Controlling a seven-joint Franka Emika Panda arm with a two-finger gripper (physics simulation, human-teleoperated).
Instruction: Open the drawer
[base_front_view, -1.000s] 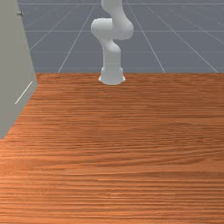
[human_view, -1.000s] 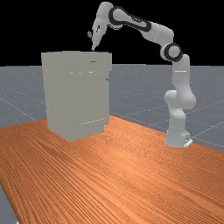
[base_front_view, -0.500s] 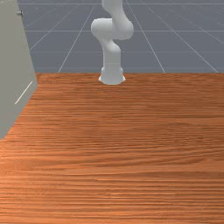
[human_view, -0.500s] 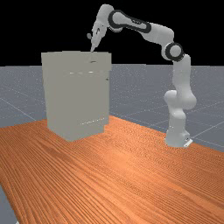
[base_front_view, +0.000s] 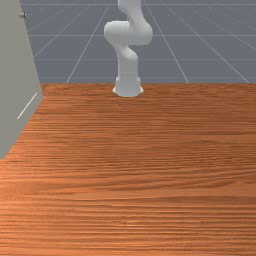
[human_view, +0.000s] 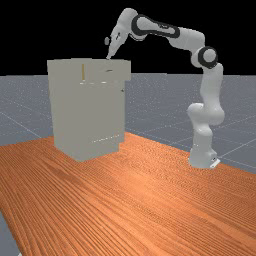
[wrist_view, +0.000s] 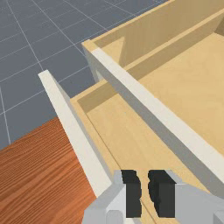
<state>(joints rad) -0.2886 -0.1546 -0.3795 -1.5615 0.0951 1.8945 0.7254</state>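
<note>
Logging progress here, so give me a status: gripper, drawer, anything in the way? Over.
Gripper open, narrow gap between fingers, at the drawer. Drawer partly out. No obstruction seen in its path.

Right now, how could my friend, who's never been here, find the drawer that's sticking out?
Find the tall grey cabinet standing on the orange-brown table. Go right up to its top, where the gripper reaches down to the drawer. Its front juts out past the grey face below it, and a thin wood-coloured strip peeks out at its edge.
</note>
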